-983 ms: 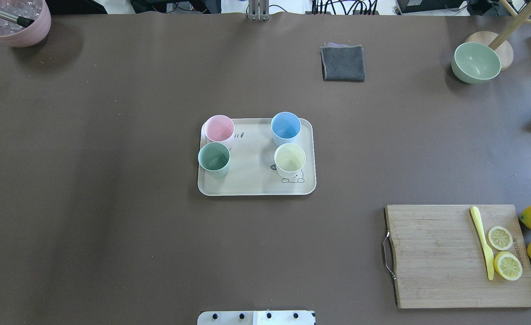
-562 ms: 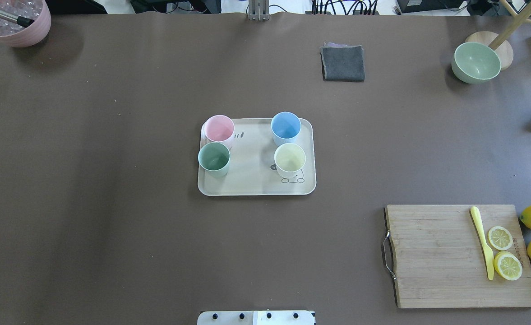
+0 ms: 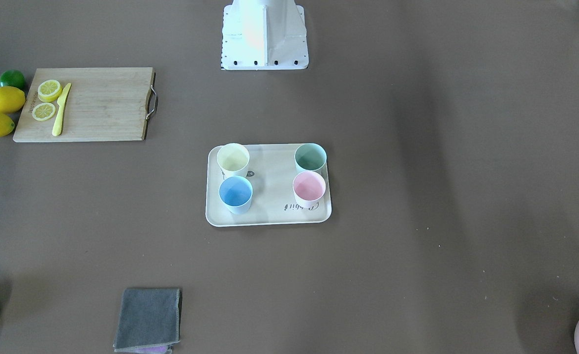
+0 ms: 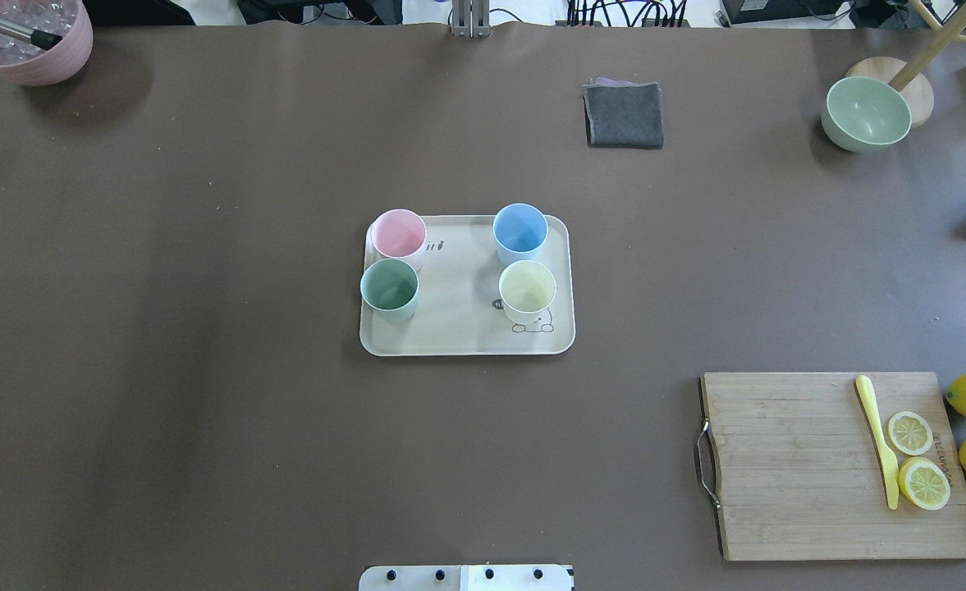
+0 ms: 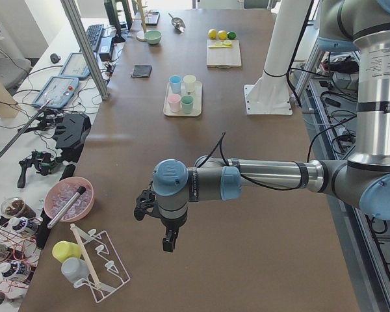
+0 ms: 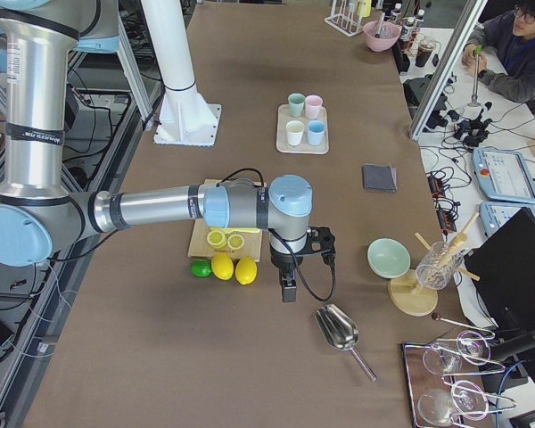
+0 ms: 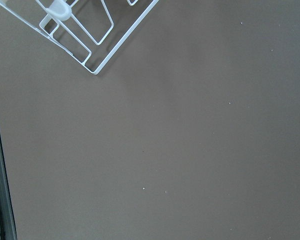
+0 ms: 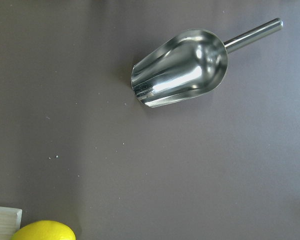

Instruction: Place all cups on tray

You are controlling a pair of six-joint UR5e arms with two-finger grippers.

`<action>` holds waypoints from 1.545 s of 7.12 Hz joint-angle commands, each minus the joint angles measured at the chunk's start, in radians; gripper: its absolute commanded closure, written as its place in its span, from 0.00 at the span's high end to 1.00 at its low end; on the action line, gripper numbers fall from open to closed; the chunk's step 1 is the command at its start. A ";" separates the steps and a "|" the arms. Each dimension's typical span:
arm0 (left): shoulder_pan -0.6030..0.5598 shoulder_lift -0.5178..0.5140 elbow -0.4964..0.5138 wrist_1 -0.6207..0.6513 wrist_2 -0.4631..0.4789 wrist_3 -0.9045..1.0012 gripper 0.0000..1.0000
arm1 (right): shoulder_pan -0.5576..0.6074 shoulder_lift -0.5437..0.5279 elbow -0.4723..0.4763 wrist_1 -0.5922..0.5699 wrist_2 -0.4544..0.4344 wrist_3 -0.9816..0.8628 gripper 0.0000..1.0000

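Four stand upright on the tray (image 3: 269,216) in the front-facing view: the yellow cup (image 3: 233,160) and green cup (image 3: 310,158) on the robot's side, the blue cup (image 3: 235,193) and pink cup (image 3: 309,188) on the operators' side. The tray lies mid-desk (image 3: 417,147), well apart from the cutting board (image 3: 102,103) and the grey cloth (image 3: 147,318).

From overhead we see pink just beside green along the tray's left edge, and blue just beside yellow along its right. A pale-green bowl (image 4: 865,113) and a pink pot (image 4: 31,49) sit at the far corners.

From the left end, the left end effector (image 5: 170,242) hangs above bare desk near a wire rack (image 5: 101,263), far from the tray. We cannot tell whether it is spread.

From the right end, the right end effector (image 6: 288,290) hangs between the lemons (image 6: 223,266) and a metal scoop (image 6: 339,328). Its state is equally unclear to us.

Our left wrist camera shows brown desk and the rack's corner.

Our right wrist camera shows the scoop lying on its back, and one lemon at the bottom edge.
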 commanded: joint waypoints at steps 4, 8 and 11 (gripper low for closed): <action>0.000 0.004 -0.001 -0.001 0.000 0.000 0.98 | -0.010 -0.002 0.000 0.000 0.002 0.000 1.00; 0.003 0.004 -0.001 -0.001 0.000 0.001 0.98 | -0.019 -0.002 0.000 0.000 0.002 0.000 1.00; 0.003 0.004 -0.001 -0.001 0.000 0.001 0.98 | -0.025 0.000 0.000 0.000 0.002 0.000 1.00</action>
